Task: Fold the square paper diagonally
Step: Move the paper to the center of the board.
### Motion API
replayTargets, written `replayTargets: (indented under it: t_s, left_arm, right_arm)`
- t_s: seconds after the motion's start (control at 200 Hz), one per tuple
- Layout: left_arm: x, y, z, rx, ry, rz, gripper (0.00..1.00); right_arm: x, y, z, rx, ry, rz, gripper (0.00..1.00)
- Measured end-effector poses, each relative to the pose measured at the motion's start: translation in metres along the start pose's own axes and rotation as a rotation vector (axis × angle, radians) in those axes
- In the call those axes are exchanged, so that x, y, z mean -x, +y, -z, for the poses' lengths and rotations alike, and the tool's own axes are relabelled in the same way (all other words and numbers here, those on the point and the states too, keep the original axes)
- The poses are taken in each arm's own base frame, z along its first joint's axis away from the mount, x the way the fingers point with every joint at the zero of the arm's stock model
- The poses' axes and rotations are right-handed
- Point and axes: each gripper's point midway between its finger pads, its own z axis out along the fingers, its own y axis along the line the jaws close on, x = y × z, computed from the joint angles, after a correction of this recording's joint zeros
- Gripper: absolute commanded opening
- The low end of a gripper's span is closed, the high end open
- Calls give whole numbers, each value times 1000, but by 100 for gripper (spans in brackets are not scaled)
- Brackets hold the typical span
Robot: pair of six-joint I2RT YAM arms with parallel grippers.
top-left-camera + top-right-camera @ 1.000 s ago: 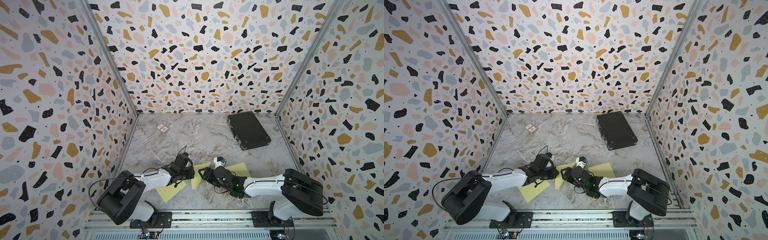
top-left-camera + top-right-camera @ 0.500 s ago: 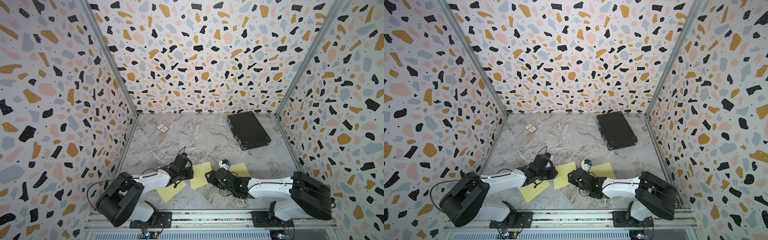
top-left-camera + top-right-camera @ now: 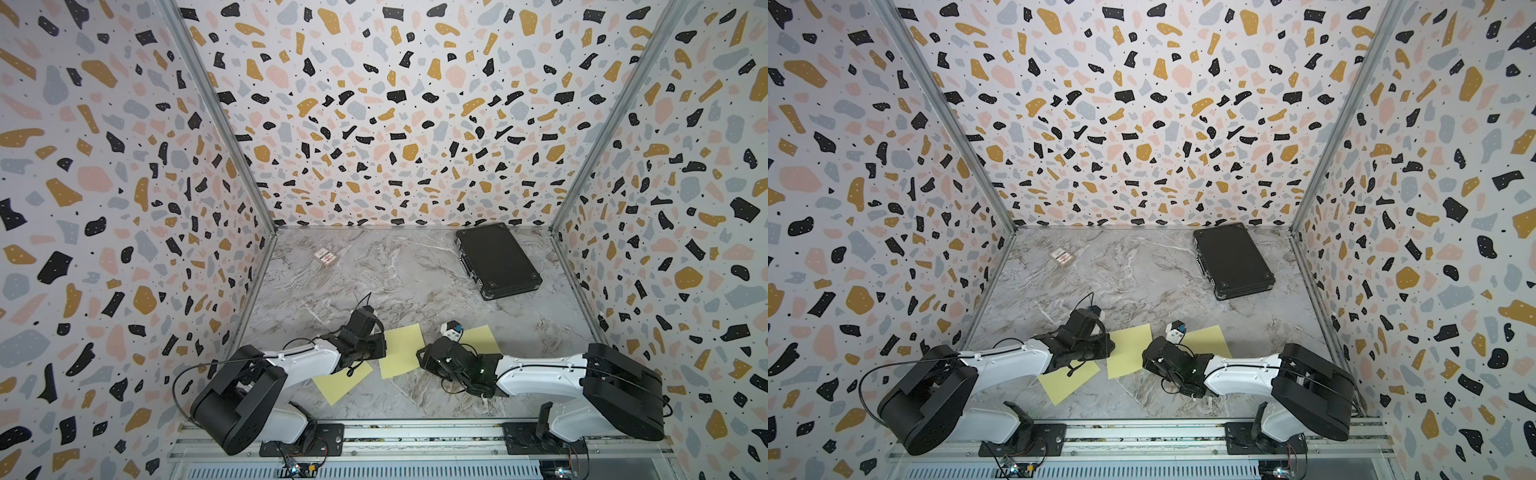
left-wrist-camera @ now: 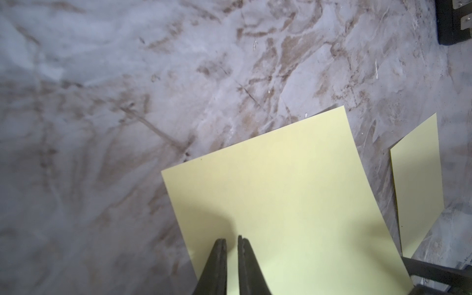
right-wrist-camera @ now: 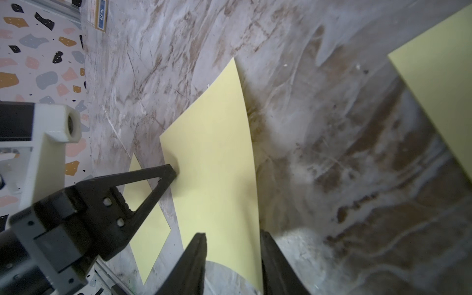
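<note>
Currently: left gripper [image 4: 232, 241] has its jaws nearly together, only a thin slit between them and nothing in it. The tips rest on the middle yellow paper [image 4: 281, 191], close to its left edge. The right wrist view shows the same contact point from the side.

Right gripper [image 5: 232, 236]: jaws partly apart, straddling the near right edge of the same paper [image 5: 212, 153]. The edge runs between the two fingers, and I cannot tell whether either pad touches it. That edge looks slightly bowed off the surface.

In both top views the paper [image 3: 401, 351] lies on the marble tabletop [image 3: 407, 286] between the two arms, near the front.

Second yellow sheet [image 3: 338, 384] lies partly under the left arm. Third yellow sheet [image 3: 480, 338] lies just behind the right wrist.

Black case [image 3: 496, 259] sits at the back right, closed. Small box [image 3: 325, 257] sits at the back left, well apart from the papers.
</note>
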Motion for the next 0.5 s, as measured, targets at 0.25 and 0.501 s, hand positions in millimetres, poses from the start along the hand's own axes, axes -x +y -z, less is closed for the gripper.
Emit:
replayTargets:
  t_s: [0.25, 0.501]
  left_arm:
    - [0, 0, 0, -3, -4, 13, 15]
    - [-1, 0, 0, -15, -19, 19, 15]
  right_arm:
    - [-11, -13, -5, -48, 48, -30, 30]
    - [-15, -21, -6, -87, 69, -34, 12]
